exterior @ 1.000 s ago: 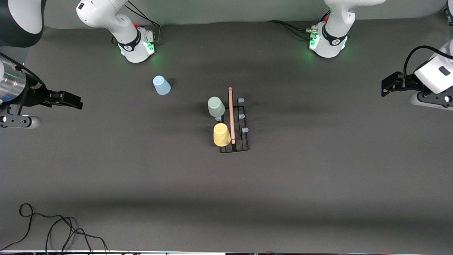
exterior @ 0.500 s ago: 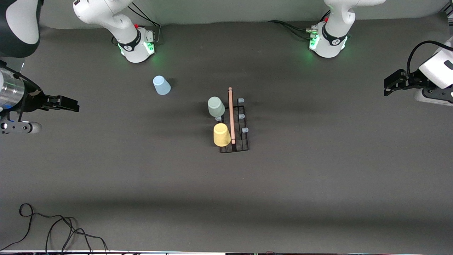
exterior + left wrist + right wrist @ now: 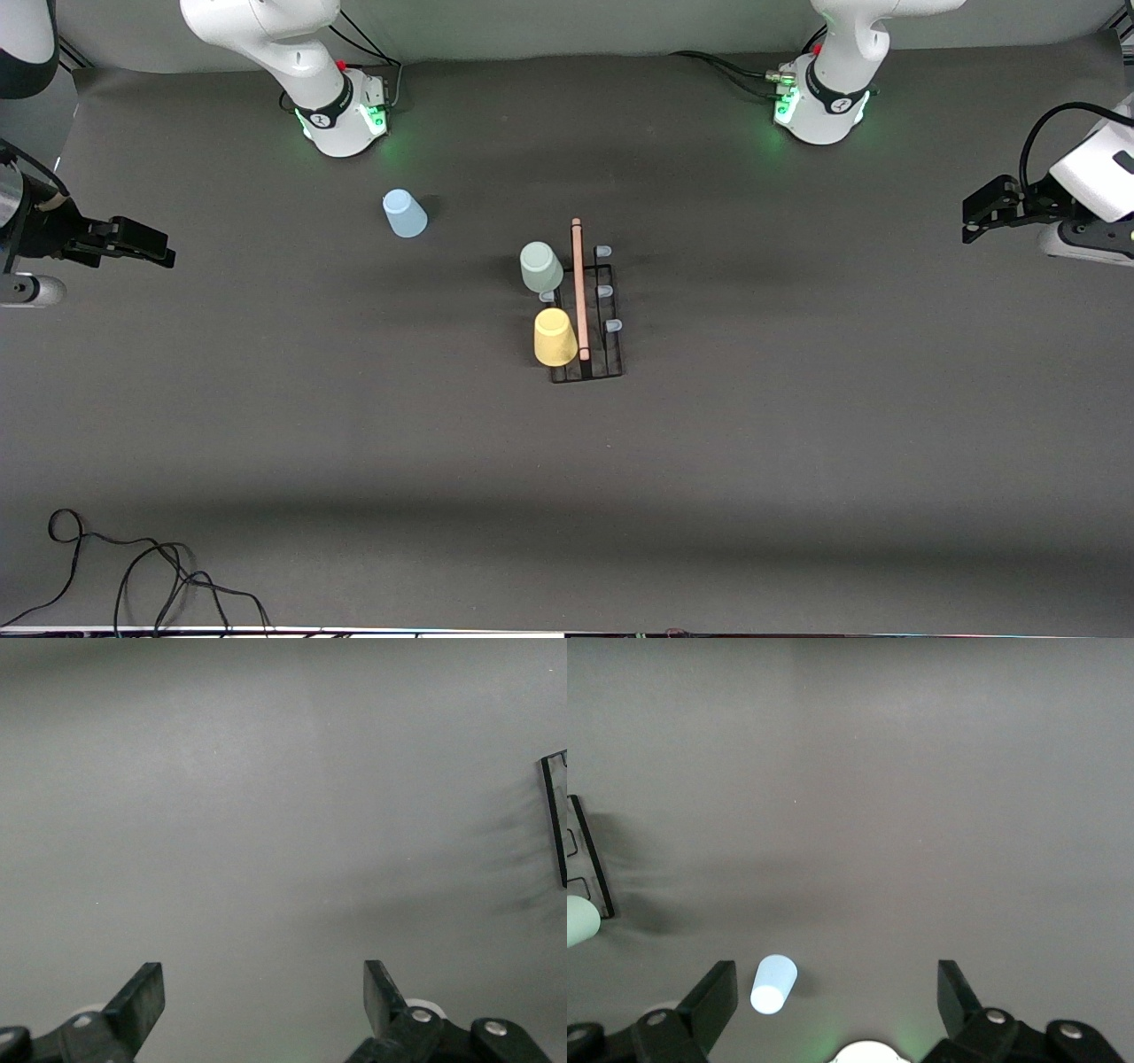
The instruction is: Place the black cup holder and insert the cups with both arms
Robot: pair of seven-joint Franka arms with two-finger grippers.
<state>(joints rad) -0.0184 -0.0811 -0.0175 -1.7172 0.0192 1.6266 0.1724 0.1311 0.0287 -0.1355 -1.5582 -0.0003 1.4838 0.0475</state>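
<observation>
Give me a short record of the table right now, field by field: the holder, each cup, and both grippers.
holder: black cup holder upright at mid-table, wooden handle on top
yellow cup: upside down on the holder, at its end nearest the front camera
grey-green cup: upside down on the holder, farther from the camera than the yellow one
light blue cup: upside down on the table, off the holder, toward the right arm's base
left gripper: open, empty, over its end of the table
right gripper: open, empty, over its end of the table
</observation>
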